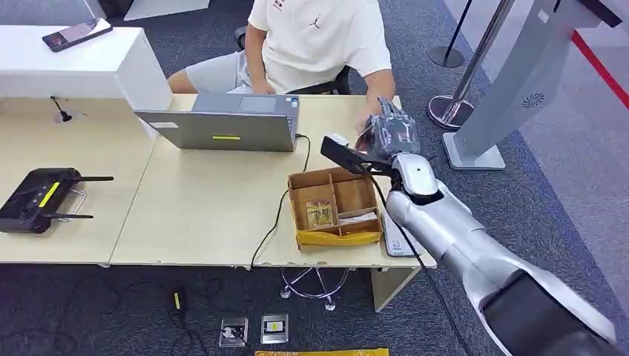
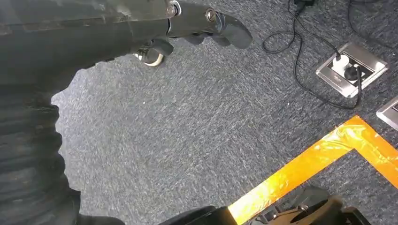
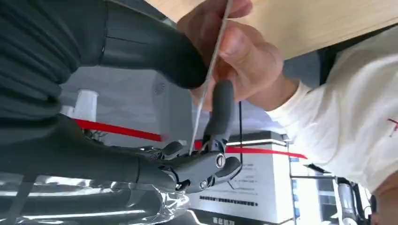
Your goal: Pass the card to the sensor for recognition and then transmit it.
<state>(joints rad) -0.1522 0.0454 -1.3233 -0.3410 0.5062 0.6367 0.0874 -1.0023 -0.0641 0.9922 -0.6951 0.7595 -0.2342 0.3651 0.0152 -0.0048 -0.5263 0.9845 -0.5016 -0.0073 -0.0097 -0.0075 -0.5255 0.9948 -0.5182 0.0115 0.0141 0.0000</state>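
A cardboard box with dividers sat on the tabletop just below the right hand, toward the robot, with a yellow packet along its near edge. A grey laptop stood well to the left of that hand, its black cable running past the box and over the table edge. A light grey device lay just beside the hand's wrist. A black controller with antennas rested far off on the adjoining table.

The tabletop was pale wood; the floor was grey-blue carpet with orange tape and floor sockets. A grey kiosk stand rose just beyond the right hand.

The right hand pinched the card between thumb and a dark finger, seen edge-on in the right wrist view as a thin line running lengthways out from the hand. A person's hand gripped the card's far end. The left hand hung over the carpet with its fingers curled and nothing in them.
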